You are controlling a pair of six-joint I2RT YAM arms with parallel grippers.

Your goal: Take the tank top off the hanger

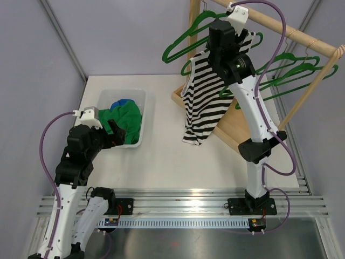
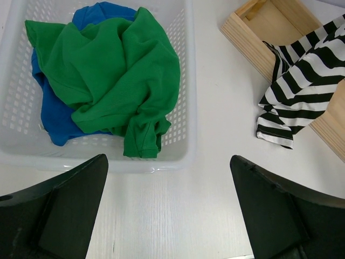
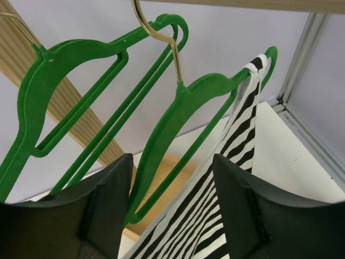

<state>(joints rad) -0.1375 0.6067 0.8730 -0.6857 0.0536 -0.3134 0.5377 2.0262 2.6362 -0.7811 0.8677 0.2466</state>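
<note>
Overhead, both wrists; shared tank top point(image 1: 205, 102)

We find open table point(image 2: 215, 108) ahead of the left gripper point(image 2: 168, 162), basket point(image 2: 108, 162) ahead-left, wooden tray point(image 2: 280, 21) ahead-right. Spare hangers point(image 3: 27, 97) left of the right gripper point(image 3: 171, 159) and rail point(image 3: 259, 4) above block passage.

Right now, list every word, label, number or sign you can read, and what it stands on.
No text can be read in any view.
Tank top, hanger, basket: no print or label shows.
Small boards on the rail: any markings too small to read.
</note>
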